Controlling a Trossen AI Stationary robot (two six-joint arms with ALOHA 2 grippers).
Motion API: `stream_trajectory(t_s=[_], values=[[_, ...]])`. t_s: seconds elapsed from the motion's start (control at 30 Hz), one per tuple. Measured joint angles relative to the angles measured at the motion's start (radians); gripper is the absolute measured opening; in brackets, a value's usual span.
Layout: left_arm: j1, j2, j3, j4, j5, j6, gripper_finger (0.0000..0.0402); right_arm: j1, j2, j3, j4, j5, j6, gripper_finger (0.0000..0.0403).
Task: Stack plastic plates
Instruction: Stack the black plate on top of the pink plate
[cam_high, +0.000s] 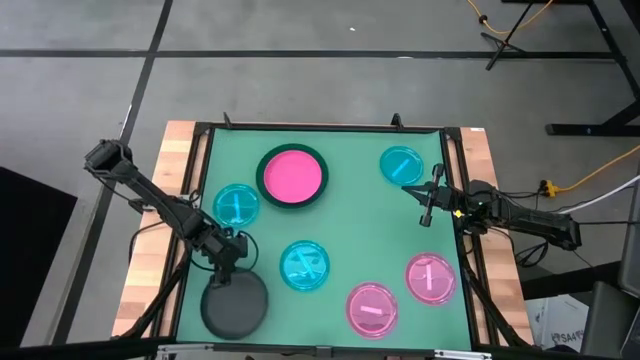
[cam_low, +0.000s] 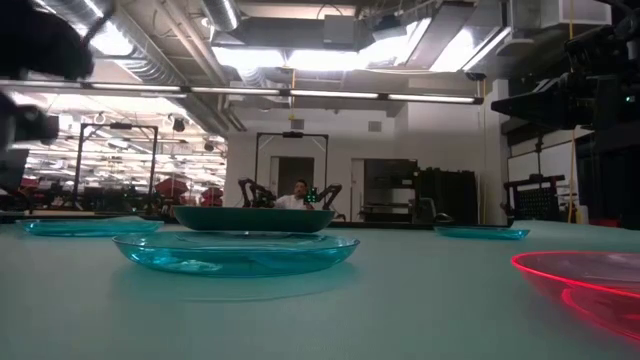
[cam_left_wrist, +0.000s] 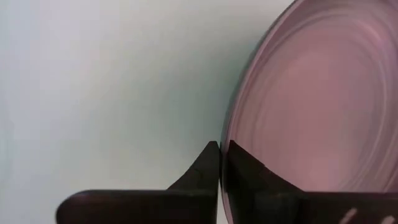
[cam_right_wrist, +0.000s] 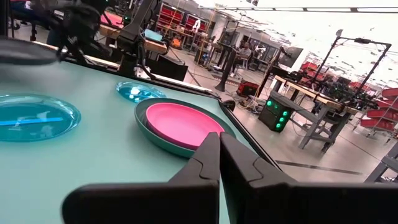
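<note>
A dark green plate (cam_high: 264, 190) with a hot pink plate (cam_high: 292, 176) lying in it sits at the far middle of the green mat; both also show in the right wrist view (cam_right_wrist: 180, 124). My left gripper (cam_high: 232, 268) is shut on a dark grey plate (cam_high: 234, 306) at the near left. My right gripper (cam_high: 425, 207) is shut and empty, above the mat beside a cyan plate (cam_high: 401, 164) at the far right. Two more cyan plates (cam_high: 237, 204) (cam_high: 304, 265) and two translucent pink plates (cam_high: 372, 308) (cam_high: 431, 278) lie flat on the mat. My left gripper pinches the dark grey plate's rim (cam_left_wrist: 229, 134) at its far edge between its two fingers (cam_left_wrist: 208, 163). The fingers come from above, slanting down. In the right wrist view the plate (cam_right_wrist: 25, 53) hangs roughly level, clear of the mat.
The mat is framed by a dark rail and wooden table edges (cam_high: 180, 160). Open mat lies in the middle between the plates. The low view shows a cyan plate (cam_low: 236, 252) close in front and the green plate (cam_low: 252, 218) behind it. A person sits far off in the room (cam_low: 300, 195).
</note>
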Motion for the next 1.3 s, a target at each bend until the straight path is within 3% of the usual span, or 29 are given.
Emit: stream_trajectory(t_s=[0.27, 0.53, 1.13, 1.3], values=[[0.081, 0.000, 0.140, 0.000, -0.079, 0.053, 0.0004, 0.000, 0.000, 0.000, 0.000, 0.000, 0.000, 0.0001], [0.243, 0.000, 0.243, 0.001, -0.102, 0.109, 0.0003, 0.000, 0.000, 0.000, 0.000, 0.000, 0.000, 0.0001], [0.759, 0.000, 0.268, 0.000, -0.113, 0.139, 0.0004, 0.000, 0.000, 0.000, 0.000, 0.000, 0.000, 0.0001], [0.914, 0.000, 0.268, 0.000, -0.128, 0.208, 0.0004, 0.000, 0.000, 0.000, 0.000, 0.000, 0.000, 0.0001]])
